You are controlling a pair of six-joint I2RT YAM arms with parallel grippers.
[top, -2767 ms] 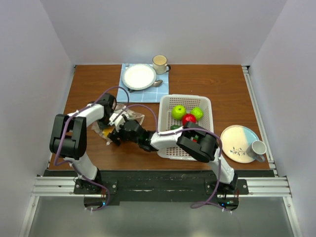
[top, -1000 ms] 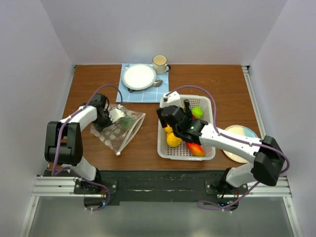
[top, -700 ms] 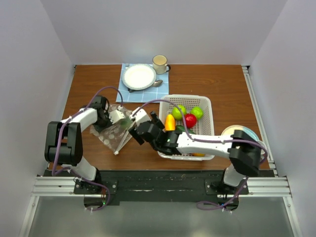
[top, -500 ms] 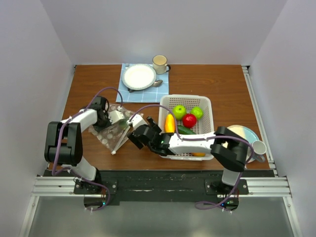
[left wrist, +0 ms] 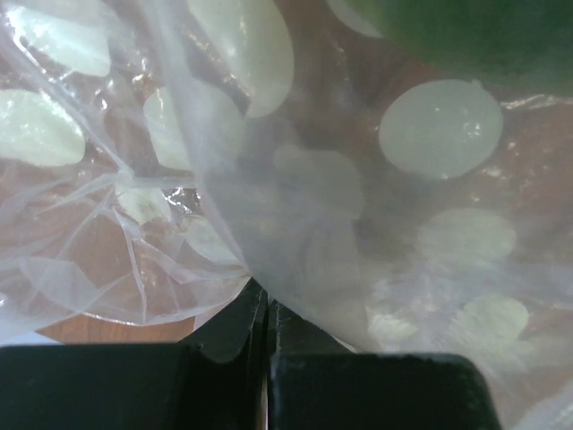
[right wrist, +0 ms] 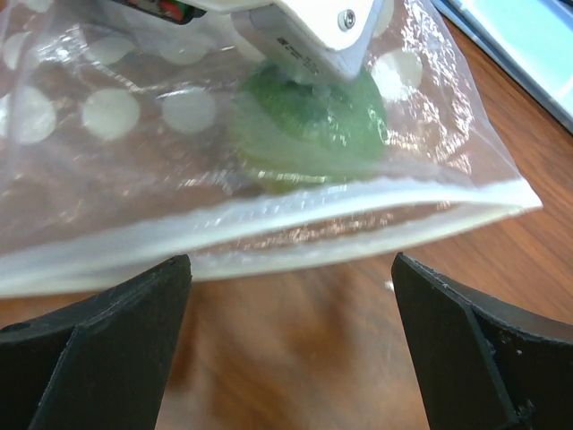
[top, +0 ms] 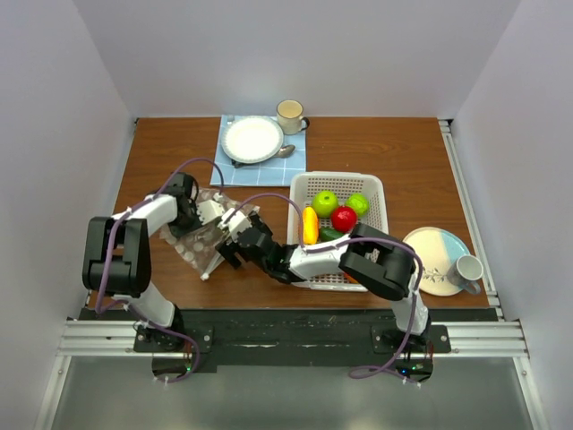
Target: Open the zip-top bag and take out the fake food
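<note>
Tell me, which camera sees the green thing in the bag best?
The right wrist view: the green fake food shows round through the zip-top bag. The left wrist view catches only its dark edge. In the top view I cannot make it out.

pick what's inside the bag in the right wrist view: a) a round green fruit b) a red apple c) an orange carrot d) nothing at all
a, a round green fruit shows through the clear dotted plastic of the bag; no red or orange piece shows in it.
</note>
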